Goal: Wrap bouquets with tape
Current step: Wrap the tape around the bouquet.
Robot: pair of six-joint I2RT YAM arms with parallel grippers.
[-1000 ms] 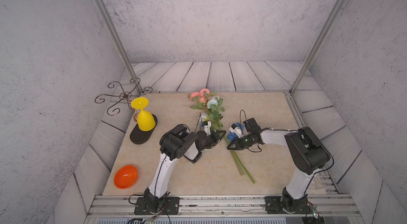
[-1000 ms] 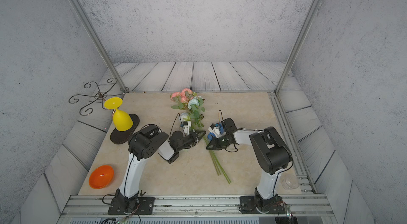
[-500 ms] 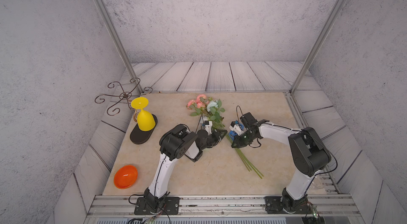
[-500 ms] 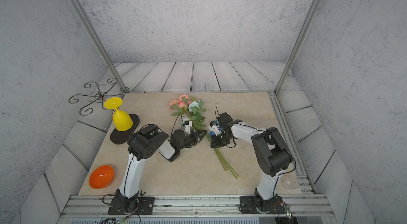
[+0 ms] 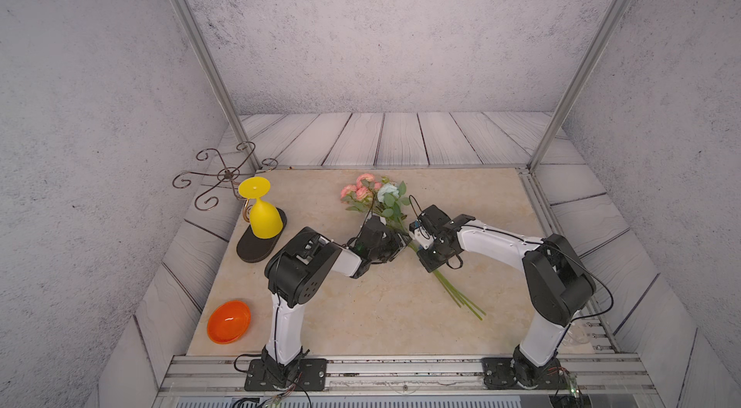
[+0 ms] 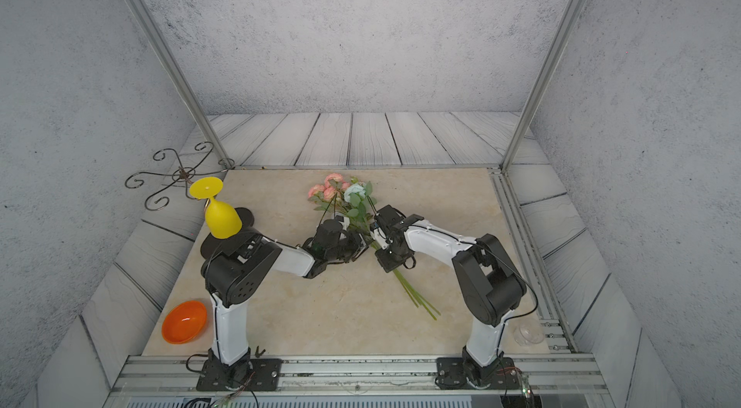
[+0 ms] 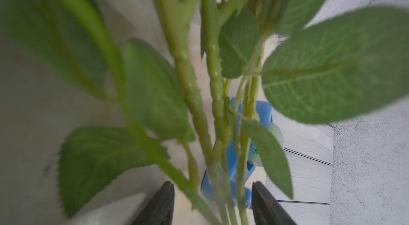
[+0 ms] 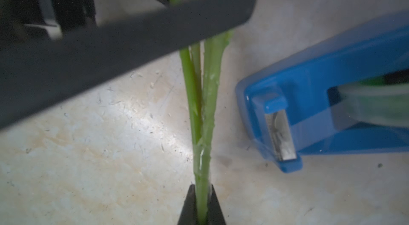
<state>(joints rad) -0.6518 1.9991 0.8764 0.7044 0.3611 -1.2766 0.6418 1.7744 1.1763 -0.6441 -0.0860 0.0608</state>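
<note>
The bouquet (image 5: 373, 193) (image 6: 341, 191) lies on the beige table, pink and pale blue blooms far, green stems (image 5: 461, 297) trailing near-right. My right gripper (image 8: 201, 187) (image 5: 416, 246) is shut on the bunched stems (image 8: 200, 113), which carry a glossy clear film. My left gripper (image 7: 212, 185) (image 5: 401, 243) is open, and the stems (image 7: 199, 102) pass between its fingers (image 7: 164, 199) without touching them. The blue tape dispenser (image 8: 321, 106) (image 7: 232, 168) sits on the table just beside the stems, mostly hidden under the right wrist in both top views.
An upside-down yellow goblet (image 5: 262, 213) rests on a black oval base by a curly wire stand (image 5: 224, 175) at far left. An orange bowl (image 5: 228, 321) sits near left. A clear item (image 6: 529, 334) lies by the right arm's base.
My left gripper has opened off the stems. The right gripper, still shut on them, has swung the bouquet: blooms shifted left, stem ends right.
</note>
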